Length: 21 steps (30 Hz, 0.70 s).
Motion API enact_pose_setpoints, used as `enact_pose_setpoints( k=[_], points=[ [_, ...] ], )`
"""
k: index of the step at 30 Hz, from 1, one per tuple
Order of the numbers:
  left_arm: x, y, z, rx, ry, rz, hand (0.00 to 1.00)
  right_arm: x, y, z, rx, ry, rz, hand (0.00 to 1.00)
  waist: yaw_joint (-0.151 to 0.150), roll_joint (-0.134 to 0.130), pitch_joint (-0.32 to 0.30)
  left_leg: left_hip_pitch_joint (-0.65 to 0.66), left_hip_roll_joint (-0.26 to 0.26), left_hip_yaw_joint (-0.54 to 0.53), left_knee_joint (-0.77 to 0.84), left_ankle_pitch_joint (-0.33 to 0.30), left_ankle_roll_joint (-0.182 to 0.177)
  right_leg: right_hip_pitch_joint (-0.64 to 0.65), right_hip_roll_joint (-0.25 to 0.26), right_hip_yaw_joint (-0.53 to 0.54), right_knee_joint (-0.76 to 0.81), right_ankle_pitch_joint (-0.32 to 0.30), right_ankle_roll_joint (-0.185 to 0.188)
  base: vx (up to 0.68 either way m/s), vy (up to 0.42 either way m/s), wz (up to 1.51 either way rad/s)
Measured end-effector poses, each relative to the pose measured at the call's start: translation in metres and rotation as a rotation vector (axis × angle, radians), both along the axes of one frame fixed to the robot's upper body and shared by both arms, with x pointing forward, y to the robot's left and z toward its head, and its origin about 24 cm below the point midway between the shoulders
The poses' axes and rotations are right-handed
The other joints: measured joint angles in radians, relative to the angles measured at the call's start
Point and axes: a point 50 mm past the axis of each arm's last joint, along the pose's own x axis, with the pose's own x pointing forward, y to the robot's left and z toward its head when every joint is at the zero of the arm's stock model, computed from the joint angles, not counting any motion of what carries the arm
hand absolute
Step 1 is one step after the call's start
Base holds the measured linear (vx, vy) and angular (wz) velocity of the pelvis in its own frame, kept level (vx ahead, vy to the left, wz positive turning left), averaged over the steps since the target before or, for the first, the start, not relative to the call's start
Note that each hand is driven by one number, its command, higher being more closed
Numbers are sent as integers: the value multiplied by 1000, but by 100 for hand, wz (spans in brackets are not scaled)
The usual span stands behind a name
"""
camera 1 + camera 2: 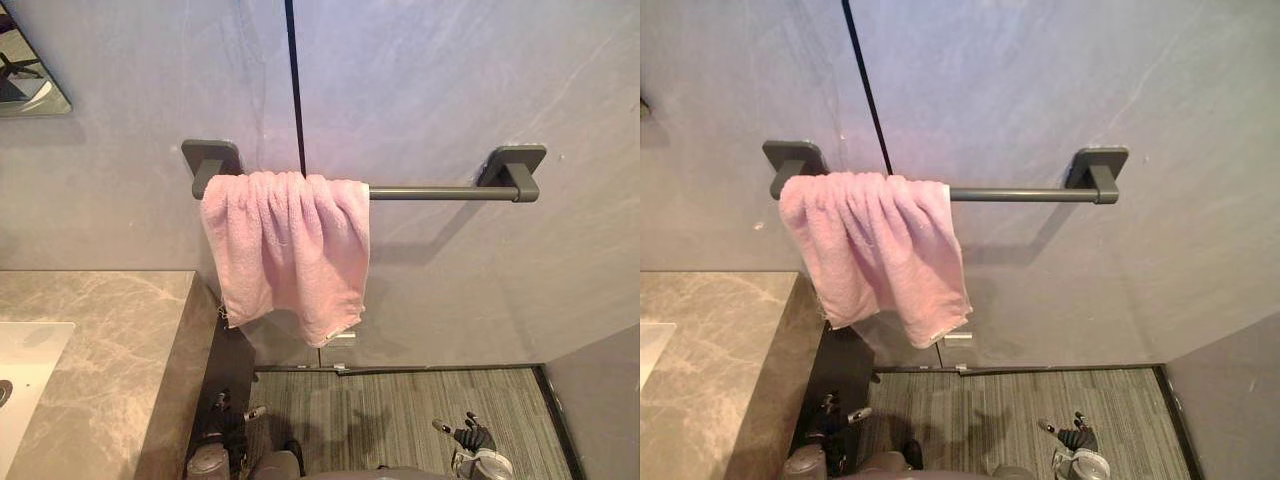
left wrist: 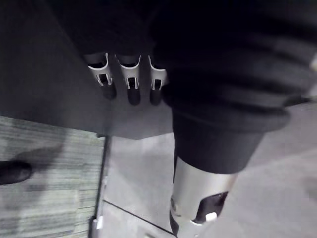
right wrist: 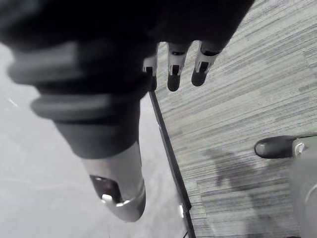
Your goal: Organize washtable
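1. The fingers (image 2: 130,82) of the left hand (image 1: 232,428) are straight, side by side and slightly apart, and grip nothing. The hand hangs low beside the end face of the counter (image 1: 110,330).
2. The right hand (image 1: 472,438) hangs low over the floor (image 1: 400,405). Its fingers (image 3: 173,74) are likewise straight and relaxed and hold nothing.
3. The counter is grey-brown veined stone, at the left of the head views. A white basin (image 1: 25,365) is set into its top at the left edge.
4. A pink towel (image 1: 285,250) is draped over a dark rail (image 1: 440,192) on the grey wall (image 1: 450,80). It is bunched at the rail's left end, touching the left bracket. The rail's right part is bare.
5. The towel's lower edge hangs beside the counter's end, above the striped grey floor.
6. A mirror (image 1: 25,85) corner shows on the wall above the counter.
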Motion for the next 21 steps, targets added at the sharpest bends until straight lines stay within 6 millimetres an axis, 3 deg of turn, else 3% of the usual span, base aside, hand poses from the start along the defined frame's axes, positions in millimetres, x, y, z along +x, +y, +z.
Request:
enact_pose_setpoints(
  k=[4,5,10,12,21],
  points=[
    [28,0,48,36,-287,-17,0,0,-1,1,-10,-4,12,0,1,1,0,17,-10,-17,-67,48,3,-2,-3,-10,-12,20,3,-109,16,10],
    [32,-1,64,45,-373,-27,0,2,-2,2,-16,-17,15,0,0,4,-2,27,-14,-19,-88,60,7,-3,-6,-9,-13,21,6,-117,31,4],
    [36,-5,98,60,-536,-46,0,1,-3,2,-23,-16,24,0,1,15,-13,47,-20,-26,-133,74,4,-3,-12,-8,-21,20,6,-82,25,-2],
    [44,-6,124,79,-660,-61,0,0,-3,2,-28,-12,36,0,2,16,-18,47,-22,-36,-135,75,3,1,-11,-8,-28,20,6,-15,4,4],
    [67,10,168,175,-840,-133,0,11,-12,10,-70,-40,98,0,1,22,-21,65,-25,-57,-135,81,7,36,-3,-12,-55,26,11,55,-17,3]
  ],
)
